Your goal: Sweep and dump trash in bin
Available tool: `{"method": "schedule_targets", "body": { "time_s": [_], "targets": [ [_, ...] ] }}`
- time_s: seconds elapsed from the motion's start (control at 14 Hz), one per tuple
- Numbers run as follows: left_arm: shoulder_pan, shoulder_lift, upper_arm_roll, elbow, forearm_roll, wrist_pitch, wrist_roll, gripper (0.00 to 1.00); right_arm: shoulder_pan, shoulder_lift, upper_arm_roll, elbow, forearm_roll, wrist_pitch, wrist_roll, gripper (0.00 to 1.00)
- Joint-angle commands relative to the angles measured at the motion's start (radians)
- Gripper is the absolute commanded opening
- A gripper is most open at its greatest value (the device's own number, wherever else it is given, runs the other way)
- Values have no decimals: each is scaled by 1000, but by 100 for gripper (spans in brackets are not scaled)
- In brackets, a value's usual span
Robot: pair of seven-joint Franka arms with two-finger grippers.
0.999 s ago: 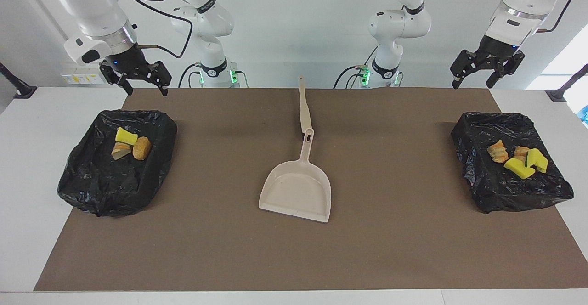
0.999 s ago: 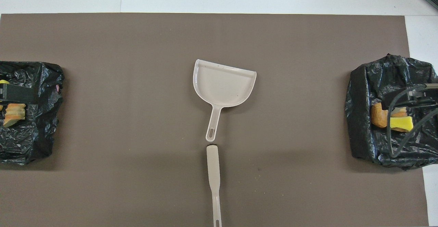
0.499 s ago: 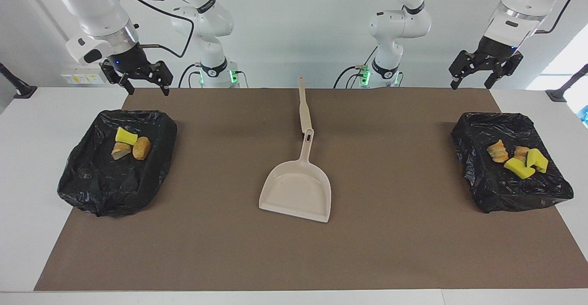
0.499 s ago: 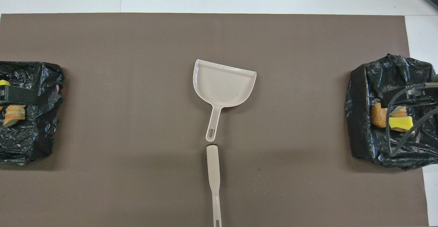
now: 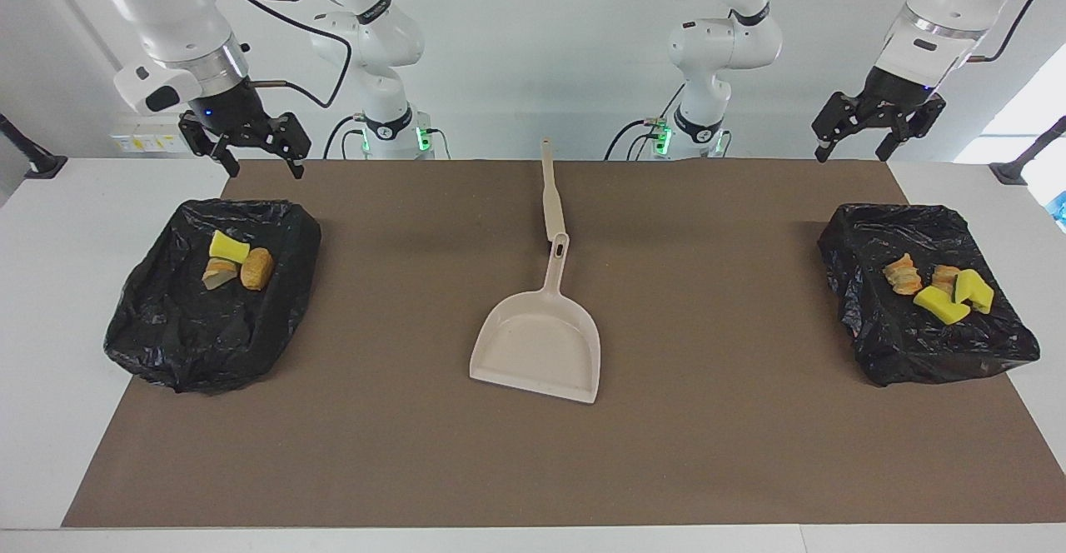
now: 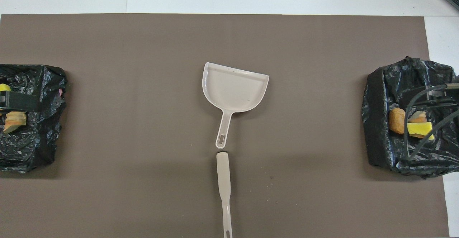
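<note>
- since one second ago the left claw (image 5: 851, 153) has stayed in place; the right claw (image 5: 264, 168) has barely moved.
- left claw: fingers apart, holding nothing, in the air over the mat edge at 12 o'clock from the three o'clock bin (image 5: 916, 361).
- right claw: fingers apart, holding nothing, in the air over the mat edge at 12 o'clock from the nine o'clock bin (image 5: 166, 345).
- trash (image 5: 237, 261): all inside the two black-bagged bins.
- nine o'clock bin, facing view: one yellow sponge bit, one golden-brown lump, one pale chunk, touching each other.
- three o'clock bin, facing view: two bread-like lumps (image 5: 901, 274) and two yellow sponge bits (image 5: 941, 303).
- dustpan (image 5: 537, 345): flat at mat centre, handle pointing to 12 o'clock in the facing view.
- brush handle (image 5: 551, 195): in line with the dustpan handle, just beside its tip, nearer to the robots.
- brown mat (image 5: 708, 453): covers the white surface (image 5: 50, 286) under the dustpan and brush, but only partly under the bins.
</note>
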Motion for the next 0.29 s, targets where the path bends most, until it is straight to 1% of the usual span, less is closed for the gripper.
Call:
{"method": "schedule_targets", "body": {
  "time_s": [0.0, 0.21],
  "targets": [
    [4, -31, -1, -40, -11, 19, 8, 100, -8, -8, 6, -15, 17, 19, 15, 100],
    [2, -38, -1, -48, -11, 19, 8, 100, -8, -8, 6, -15, 16, 19, 12, 100]
  ]
}}
